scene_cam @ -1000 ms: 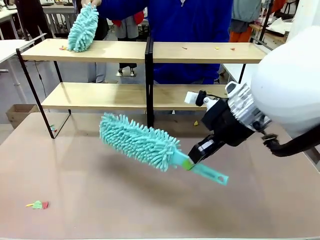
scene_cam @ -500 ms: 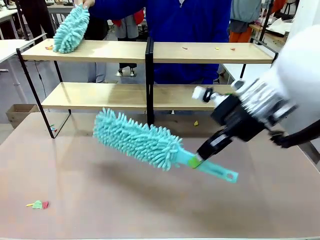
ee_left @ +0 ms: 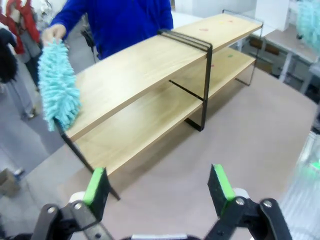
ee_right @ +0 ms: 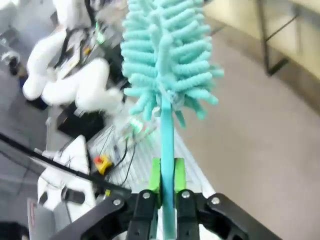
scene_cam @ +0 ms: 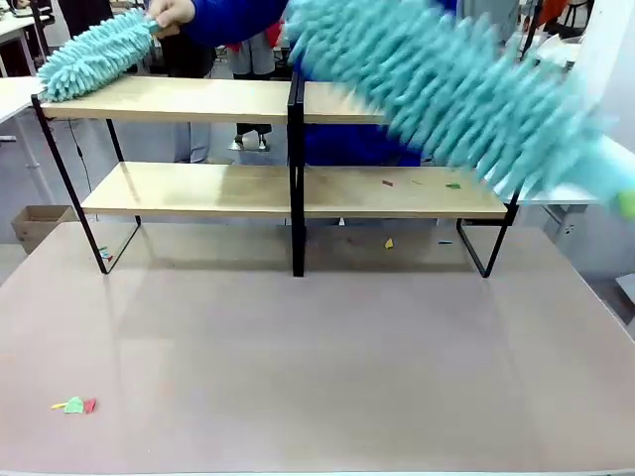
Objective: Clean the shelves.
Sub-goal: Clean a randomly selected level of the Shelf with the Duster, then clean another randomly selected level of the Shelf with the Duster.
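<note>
1. One wide tan table (scene_cam: 298, 357) carries the shelves (scene_cam: 198, 99) at its 12 o'clock end.
2. The shelves are two long light-wood boards, one above the other, in a thin black frame with a black centre post. In the front view their long axis runs level from 9 to 3 o'clock, open side facing 6. In the left wrist view they slant from 8 up to 1 o'clock.
3. The robot's duster (scene_cam: 446, 89), fluffy and teal, is blurred in the air in front of the shelves' 3 o'clock half, slanting from 11 down to 4.
4. The person's duster (scene_cam: 94, 58), of the same kind, rests its tip at the top board's 9 o'clock end, held by a hand (scene_cam: 171, 12).
5. The right gripper (ee_right: 167, 175) is clamped on the robot's duster by its thin handle.
6. The left gripper (ee_left: 157, 184) hangs over the table with its green pads apart, holding nothing.
7. A few small coloured scraps (scene_cam: 74, 405) lie on the table near 8 o'clock, and others on the lower board.
</note>
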Robot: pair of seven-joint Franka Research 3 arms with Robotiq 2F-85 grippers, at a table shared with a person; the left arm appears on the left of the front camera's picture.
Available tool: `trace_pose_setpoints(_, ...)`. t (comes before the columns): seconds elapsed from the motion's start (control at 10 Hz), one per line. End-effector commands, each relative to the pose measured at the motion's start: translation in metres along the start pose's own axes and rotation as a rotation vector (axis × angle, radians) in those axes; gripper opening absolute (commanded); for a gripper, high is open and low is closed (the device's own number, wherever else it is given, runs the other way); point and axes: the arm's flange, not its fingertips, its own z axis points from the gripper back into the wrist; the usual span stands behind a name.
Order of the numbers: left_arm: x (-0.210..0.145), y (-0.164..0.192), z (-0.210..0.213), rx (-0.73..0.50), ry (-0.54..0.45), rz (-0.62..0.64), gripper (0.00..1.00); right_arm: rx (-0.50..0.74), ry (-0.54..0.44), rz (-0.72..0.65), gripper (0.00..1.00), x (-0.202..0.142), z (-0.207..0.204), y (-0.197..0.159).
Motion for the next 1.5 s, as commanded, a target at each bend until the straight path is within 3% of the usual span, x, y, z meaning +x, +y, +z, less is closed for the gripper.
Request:
trace_pose_setpoints(0.0, -0.001, 0.001, -0.001, -0.003, -0.001, 0.004, 1.00, -0.154, -0.138, 0.019, 0.12, 0.013, 0.028, -0.018)
trace_pose_setpoints(0.1, -0.001, 0.001, -0.001, -0.003, -0.001, 0.004, 1.00, -0.312, -0.236, 0.018, 0.12, 0.022, 0.075, -0.016)
trace_pose_setpoints(0.3, -0.001, 0.001, -0.001, -0.003, -0.001, 0.004, 1.00, -0.449, -0.326, 0.056, 0.12, 0.021, 0.136, -0.005)
trace_pose_setpoints(0.4, -0.001, 0.001, -0.001, -0.003, -0.001, 0.004, 1.00, -0.479, -0.343, 0.074, 0.12, 0.017, 0.146, -0.008)
trace_pose_setpoints(0.5, -0.001, 0.001, -0.001, -0.003, -0.001, 0.004, 1.00, -0.543, -0.272, -0.012, 0.12, 0.021, 0.121, -0.017)
trace_pose_setpoints(0.6, -0.001, 0.001, -0.001, -0.003, -0.001, 0.004, 1.00, -0.436, -0.362, 0.035, 0.12, 0.018, 0.146, 0.001)
trace_pose_setpoints(1.4, -0.001, 0.001, -0.001, -0.003, -0.001, 0.004, 1.00, -0.436, -0.362, 0.035, 0.12, 0.018, 0.146, 0.001)
